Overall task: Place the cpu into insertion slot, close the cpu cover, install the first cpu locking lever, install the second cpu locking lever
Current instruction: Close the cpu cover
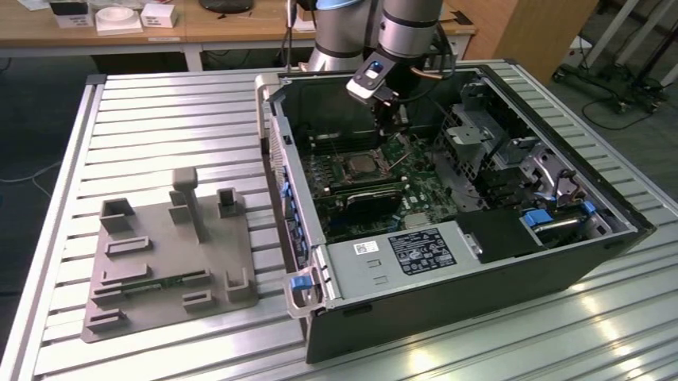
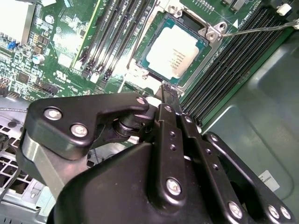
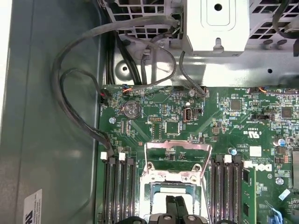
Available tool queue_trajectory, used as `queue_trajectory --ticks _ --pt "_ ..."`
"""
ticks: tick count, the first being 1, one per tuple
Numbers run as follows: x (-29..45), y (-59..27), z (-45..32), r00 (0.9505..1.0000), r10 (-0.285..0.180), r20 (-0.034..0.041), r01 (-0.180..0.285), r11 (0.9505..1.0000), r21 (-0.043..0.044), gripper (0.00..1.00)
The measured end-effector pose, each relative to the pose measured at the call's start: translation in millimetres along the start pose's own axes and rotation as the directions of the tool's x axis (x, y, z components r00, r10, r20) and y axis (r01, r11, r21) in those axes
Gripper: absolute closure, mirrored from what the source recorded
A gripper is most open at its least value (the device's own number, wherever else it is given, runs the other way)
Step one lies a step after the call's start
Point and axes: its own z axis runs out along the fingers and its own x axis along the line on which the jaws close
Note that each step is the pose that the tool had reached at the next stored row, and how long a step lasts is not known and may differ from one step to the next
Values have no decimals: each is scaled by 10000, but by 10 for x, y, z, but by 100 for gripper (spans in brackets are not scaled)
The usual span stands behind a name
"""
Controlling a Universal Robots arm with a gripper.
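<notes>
The gripper is seen with fingers pressed together, nothing held. The cpu is seated in the insertion slot, at seven o'clock from the gripper in the exterior view; beyond, the cpu cover is left raised
</notes>
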Motion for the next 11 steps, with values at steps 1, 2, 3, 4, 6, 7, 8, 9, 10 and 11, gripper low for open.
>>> queue_trajectory --ticks 1,2,3,4,6,7,8,9,10,11 --pt "0 2 0 10000 0 -1 0 10000 0 90" --pt "0 6 0 10000 0 0 0 10000 0 90" --pt "0 11 -1 10000 1 2 -1 10000 1 90" --pt "-1 20 -1 10000 1 2 -1 10000 2 90" --pt "-1 39 -1 10000 1 3 -1 10000 2 90" --pt "-1 49 0 10000 1 3 -1 10000 1 90" --pt "-1 59 0 10000 0 3 0 10000 1 90" --pt "-1 69 0 10000 1 2 -1 10000 2 90" --pt "-2 79 0 10000 1 3 -1 10000 2 90" --pt "-2 90 1 10000 1 2 -1 10000 1 90"
